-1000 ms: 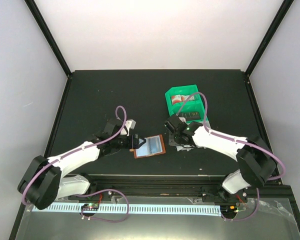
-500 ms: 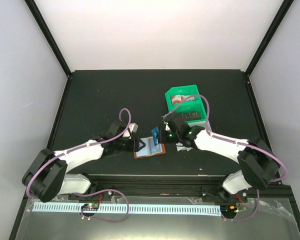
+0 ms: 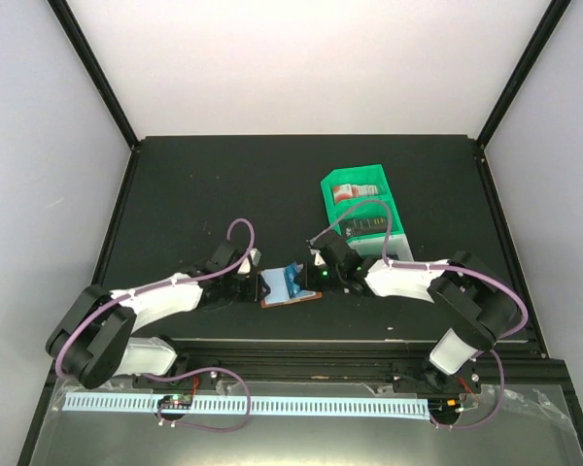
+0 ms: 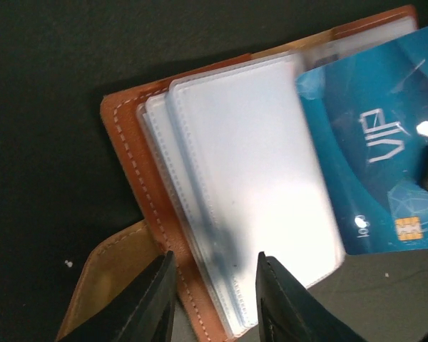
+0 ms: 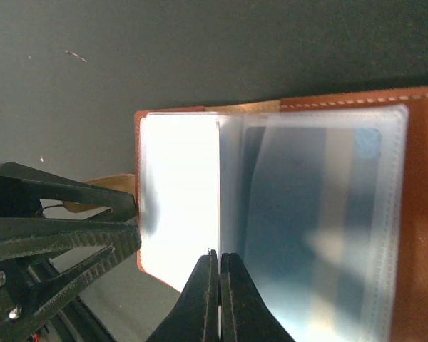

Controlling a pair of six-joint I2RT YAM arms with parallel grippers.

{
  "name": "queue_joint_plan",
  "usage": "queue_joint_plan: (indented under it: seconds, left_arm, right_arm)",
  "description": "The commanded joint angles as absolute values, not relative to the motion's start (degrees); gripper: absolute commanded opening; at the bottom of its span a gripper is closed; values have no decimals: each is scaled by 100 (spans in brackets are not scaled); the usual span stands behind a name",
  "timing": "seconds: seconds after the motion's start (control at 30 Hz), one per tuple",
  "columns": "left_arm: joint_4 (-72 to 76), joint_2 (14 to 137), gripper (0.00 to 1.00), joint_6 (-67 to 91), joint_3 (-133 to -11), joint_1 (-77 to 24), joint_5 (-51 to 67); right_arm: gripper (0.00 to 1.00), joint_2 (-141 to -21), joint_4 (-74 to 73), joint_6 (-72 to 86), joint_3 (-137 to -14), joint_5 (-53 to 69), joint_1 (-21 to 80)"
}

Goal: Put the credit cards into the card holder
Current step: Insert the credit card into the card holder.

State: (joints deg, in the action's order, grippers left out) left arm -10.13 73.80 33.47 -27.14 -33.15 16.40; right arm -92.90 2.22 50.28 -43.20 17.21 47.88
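Note:
The brown leather card holder [image 3: 293, 301] lies open on the black table, its clear sleeves [image 4: 250, 164] fanned out. My right gripper [image 3: 312, 277] is shut on a blue credit card [image 4: 371, 149], which it holds tilted over the holder's right half. In the right wrist view that card runs edge-on as a thin line up from the gripper [image 5: 219, 258]. My left gripper [image 4: 215, 296] stands partly open at the card holder's [image 4: 125, 149] left edge, with the stitched rim and sleeve corners between its jaws. Its fingers [image 5: 71, 239] also show beside the holder [image 5: 422, 214].
A green divided tray [image 3: 330, 182] stands behind the right arm. It holds a red-and-white card [image 3: 350, 191] and a dark card [image 3: 369, 226]. The holder's snap tab [image 4: 103, 285] sticks out at its left.
My right gripper has carried the blue card leftward over the open holder. The left gripper has moved slightly left to the holder's left edge, and its jaws have narrowed.

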Motion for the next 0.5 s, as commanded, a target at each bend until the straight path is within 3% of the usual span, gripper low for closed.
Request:
queue_joint_plan:
  seconds: [0.0, 0.2, 0.47]
  left_arm:
    - [-1098, 7572, 31, 3298, -2681, -3351, 1486]
    - [-1126, 7704, 23, 3317, -2698, -3355, 1492]
    - [-1103, 7633, 22, 3343, -2673, -3355, 1529]
  right_arm:
    - [1, -9267, 574, 5243, -4215, 1578, 4831]
    - [1, -9368, 639, 5332, -4104, 1493, 4829]
    - [1, -9440, 863, 5685, -3939, 1342, 4840]
